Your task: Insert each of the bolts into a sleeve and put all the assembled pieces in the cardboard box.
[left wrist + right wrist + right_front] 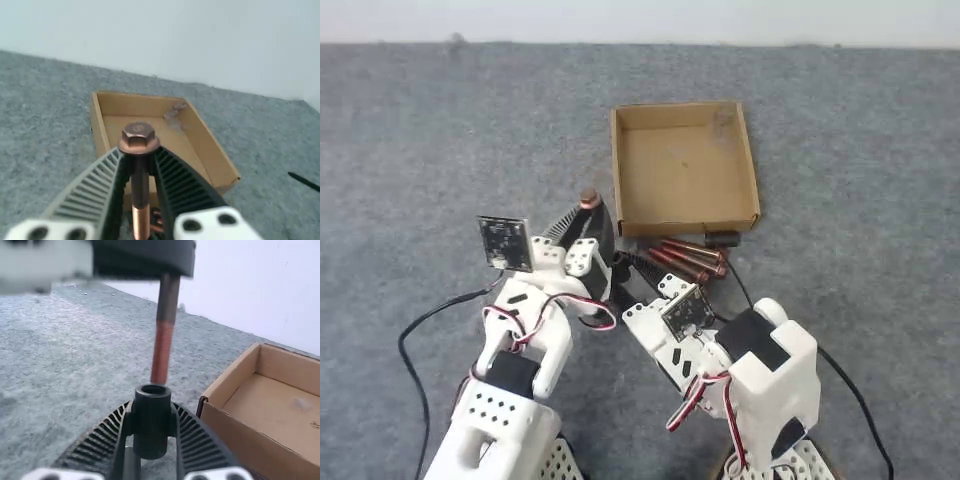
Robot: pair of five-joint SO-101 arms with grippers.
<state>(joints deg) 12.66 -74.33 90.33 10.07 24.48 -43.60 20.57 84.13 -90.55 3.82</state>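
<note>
Left pincer (139,155): mine, pinching a copper-coloured bolt (139,136) just under its hex head. The shank hangs straight down between the ribbed jaws.
Right pincer (151,412): also mine, pressed onto a black sleeve (151,396), which stands upright with its open mouth facing up.
Bolt and sleeve: the bolt's lower end sits right at the sleeve's mouth, by the far rim. I cannot tell whether the tip is inside.
Where I am: in the high view my left pincer is up off the table just beside the near left corner of the box, and my right pincer is close beneath it, nearer the arm bases.
Cardboard box (685,165): open-topped, flat on the grey carpet (420,150), just beyond both pincers.
Loose bolts (688,258): a small bunch lying flat and close together, just in front of the box's near wall and beside my right pincer.
Spare sleeve (722,238): short and dark, lying against that same near wall towards its right corner, just past the loose bolts' ends.
</note>
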